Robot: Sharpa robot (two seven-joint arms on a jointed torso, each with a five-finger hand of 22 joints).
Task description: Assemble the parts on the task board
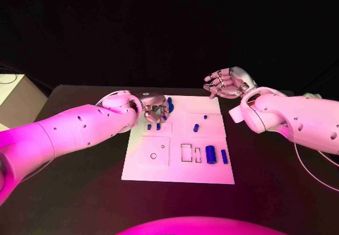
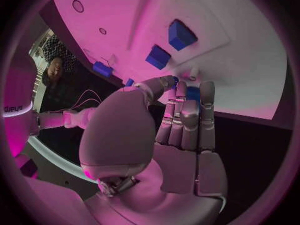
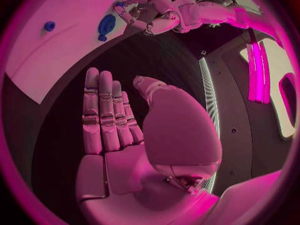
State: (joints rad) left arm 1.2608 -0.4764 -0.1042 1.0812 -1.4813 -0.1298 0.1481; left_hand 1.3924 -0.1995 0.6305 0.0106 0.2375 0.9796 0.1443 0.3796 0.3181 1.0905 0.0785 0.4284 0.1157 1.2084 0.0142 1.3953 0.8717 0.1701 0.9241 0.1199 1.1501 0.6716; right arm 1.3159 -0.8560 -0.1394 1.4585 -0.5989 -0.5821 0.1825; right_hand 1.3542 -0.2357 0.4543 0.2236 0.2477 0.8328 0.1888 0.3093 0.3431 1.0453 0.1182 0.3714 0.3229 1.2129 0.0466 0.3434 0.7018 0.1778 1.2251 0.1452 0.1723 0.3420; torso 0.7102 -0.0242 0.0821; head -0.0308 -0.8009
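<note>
Left hand pinches a small blue part over the task board; rigid, light, likely slippery, best gripped mid-length. Right hand hovers, fingers loosely apart.

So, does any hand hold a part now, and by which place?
The right hand holds nothing. The left hand grips a blue part on the task board.

I can't read any text, label, brand or number here: the task board carries only outlined shapes, no lettering. Off to the side of my left hand's fingers, a white part of the robot has a few dark characters, too cut off to read
</note>
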